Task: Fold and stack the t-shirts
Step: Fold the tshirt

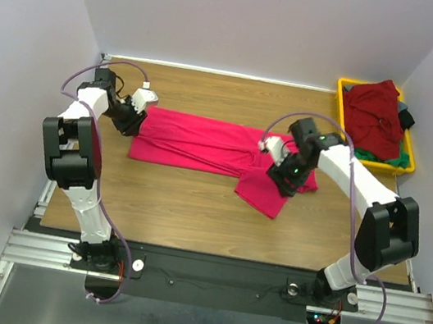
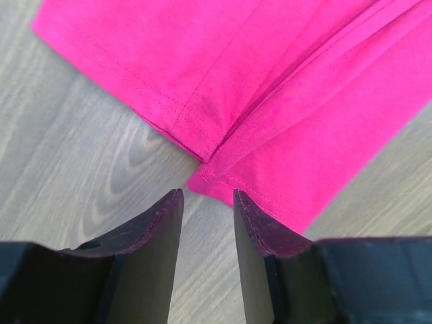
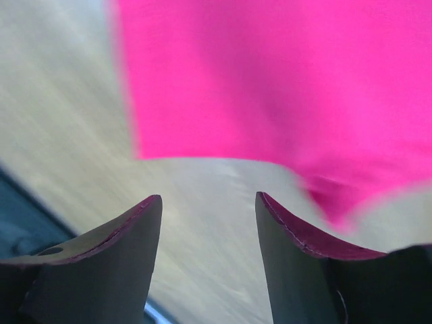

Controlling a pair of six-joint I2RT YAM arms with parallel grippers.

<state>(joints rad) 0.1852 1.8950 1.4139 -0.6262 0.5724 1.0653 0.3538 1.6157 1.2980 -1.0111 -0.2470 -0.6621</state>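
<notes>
A crimson t-shirt (image 1: pixel 203 143) lies folded lengthwise across the middle of the wooden table, one sleeve (image 1: pixel 266 191) sticking out toward the near side. My left gripper (image 1: pixel 139 120) is open and empty at the shirt's left end; in the left wrist view the hem corner (image 2: pixel 209 169) lies just ahead of the gripper (image 2: pixel 208 197). My right gripper (image 1: pixel 286 182) is open and empty over the shirt's right end; in the blurred right wrist view the gripper (image 3: pixel 208 201) hangs over bare wood with crimson cloth (image 3: pixel 283 81) beyond. A maroon t-shirt (image 1: pixel 374 114) lies heaped in the bin, over green and dark cloth.
A yellow plastic bin (image 1: pixel 370 164) stands at the back right corner of the table. White walls close in the table at the back and on both sides. A metal rail (image 1: pixel 205 277) runs along the near edge.
</notes>
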